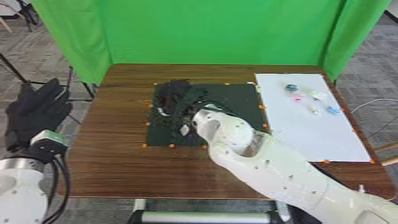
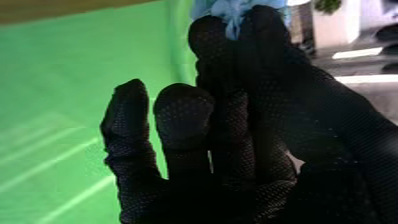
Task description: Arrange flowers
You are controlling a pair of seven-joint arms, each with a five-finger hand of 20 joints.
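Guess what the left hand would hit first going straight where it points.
Probably the thin black stand just ahead of the left hand, then the green curtain; depth is unclear, so it might pass above the stand.

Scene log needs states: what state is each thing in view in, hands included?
Right hand: pinching, over dark mat
Blue flower: pinched at fingertips
Left hand: open, left of table
Loose flowers: lying on white sheet
White sheet: flat on table
Dark mat: flat on table
Green curtain: hanging behind table
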